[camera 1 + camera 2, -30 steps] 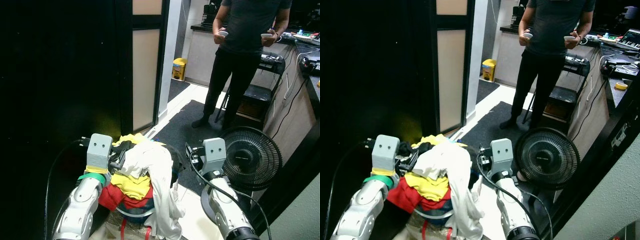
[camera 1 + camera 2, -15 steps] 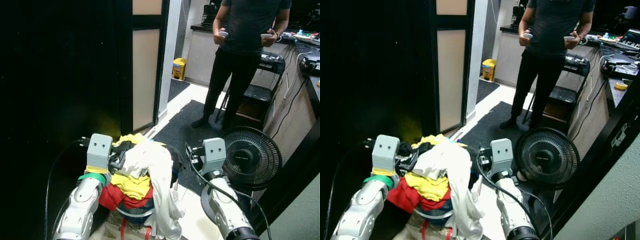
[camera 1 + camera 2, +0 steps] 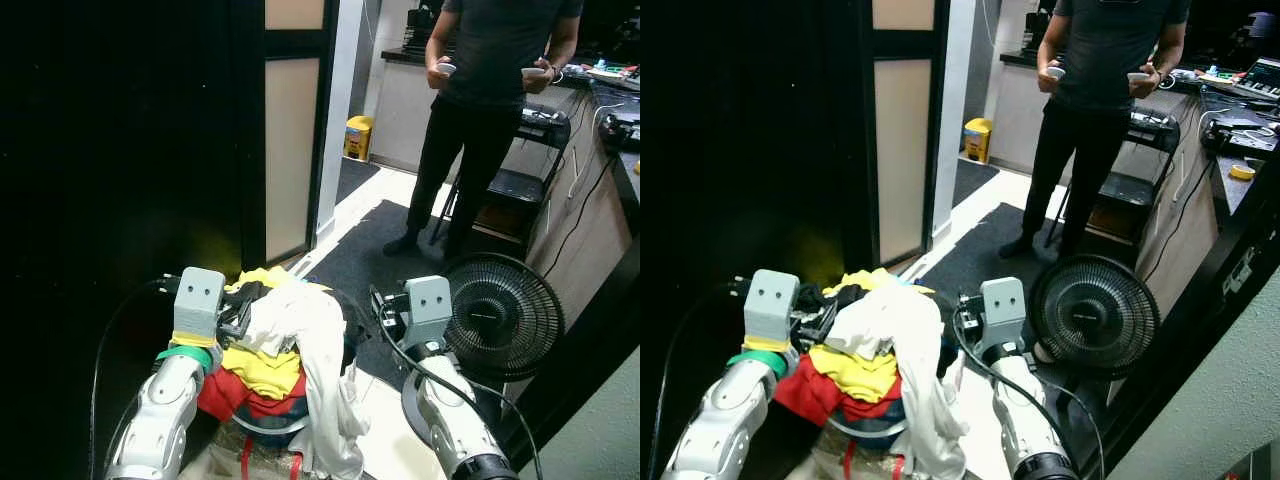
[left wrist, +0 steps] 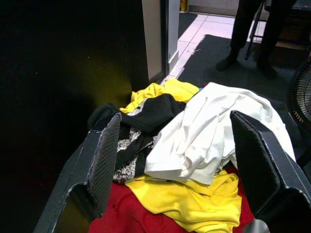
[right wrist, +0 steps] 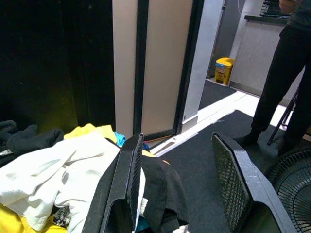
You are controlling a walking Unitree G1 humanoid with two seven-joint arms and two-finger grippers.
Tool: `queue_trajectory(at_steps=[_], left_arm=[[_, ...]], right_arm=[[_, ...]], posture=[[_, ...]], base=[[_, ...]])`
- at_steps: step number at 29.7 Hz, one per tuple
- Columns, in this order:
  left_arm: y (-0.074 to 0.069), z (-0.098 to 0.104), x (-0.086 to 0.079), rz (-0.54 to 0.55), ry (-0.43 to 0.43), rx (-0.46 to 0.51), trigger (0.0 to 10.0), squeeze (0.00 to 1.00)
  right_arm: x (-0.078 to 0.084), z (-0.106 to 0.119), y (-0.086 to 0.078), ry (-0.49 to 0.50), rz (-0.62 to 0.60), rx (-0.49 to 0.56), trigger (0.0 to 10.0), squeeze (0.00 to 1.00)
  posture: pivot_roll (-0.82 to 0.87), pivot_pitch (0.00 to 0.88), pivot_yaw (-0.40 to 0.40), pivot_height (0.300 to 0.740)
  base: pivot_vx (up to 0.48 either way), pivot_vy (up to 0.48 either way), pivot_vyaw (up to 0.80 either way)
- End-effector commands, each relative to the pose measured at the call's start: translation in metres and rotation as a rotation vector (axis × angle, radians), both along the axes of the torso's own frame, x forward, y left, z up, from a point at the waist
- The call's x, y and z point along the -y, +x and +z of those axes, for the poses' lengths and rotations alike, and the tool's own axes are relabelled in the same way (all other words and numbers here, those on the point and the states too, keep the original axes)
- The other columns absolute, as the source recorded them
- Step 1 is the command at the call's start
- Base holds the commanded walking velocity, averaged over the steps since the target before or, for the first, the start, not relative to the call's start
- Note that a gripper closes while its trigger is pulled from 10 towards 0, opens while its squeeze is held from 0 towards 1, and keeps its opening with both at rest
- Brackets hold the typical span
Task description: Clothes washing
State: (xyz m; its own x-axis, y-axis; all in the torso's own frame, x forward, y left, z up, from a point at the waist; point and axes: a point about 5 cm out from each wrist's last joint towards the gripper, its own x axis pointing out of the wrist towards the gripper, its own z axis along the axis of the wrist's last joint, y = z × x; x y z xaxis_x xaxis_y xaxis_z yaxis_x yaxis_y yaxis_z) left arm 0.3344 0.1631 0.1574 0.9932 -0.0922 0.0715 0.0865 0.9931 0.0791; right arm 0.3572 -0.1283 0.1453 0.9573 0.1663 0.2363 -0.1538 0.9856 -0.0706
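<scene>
A dark doorway (image 3: 290,130) and one black fan (image 3: 500,315) flank the heaped laundry basket (image 3: 270,425); one person (image 3: 490,110) stands beyond. Left gripper (image 4: 175,145) and right gripper (image 5: 182,170) bracket the clothes pile (image 3: 290,340), fingers apart.

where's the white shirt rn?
White shirt is draped on top of the laundry pile, low centre in the eye views, between the left end effector and right end effector, trailing down the pile's right side.

Sharp frames; bright doorway light ahead, the left side lost in black shadow.
</scene>
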Motion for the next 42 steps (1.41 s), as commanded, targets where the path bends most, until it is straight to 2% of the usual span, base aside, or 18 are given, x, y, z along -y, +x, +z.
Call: queue_trajectory(at_steps=[1,42], left_arm=[[-0.0018,-0.0079,-0.0004,0.001,-0.006,-0.026,10.0,0.0],[-0.0026,-0.0092,0.0026,-0.008,0.006,-0.026,10.0,0.0]], right_arm=[[0.0016,-0.0069,-0.0017,0.009,-0.009,-0.027,10.0,0.0],[0.0008,-0.0085,-0.0022,0.001,-0.004,-0.031,10.0,0.0]], posture=[[0.0,0.018,0.015,0.74],[0.0,0.015,0.014,0.74]], base=[[0.0,0.0,0.0],[0.0,0.0,0.0]])
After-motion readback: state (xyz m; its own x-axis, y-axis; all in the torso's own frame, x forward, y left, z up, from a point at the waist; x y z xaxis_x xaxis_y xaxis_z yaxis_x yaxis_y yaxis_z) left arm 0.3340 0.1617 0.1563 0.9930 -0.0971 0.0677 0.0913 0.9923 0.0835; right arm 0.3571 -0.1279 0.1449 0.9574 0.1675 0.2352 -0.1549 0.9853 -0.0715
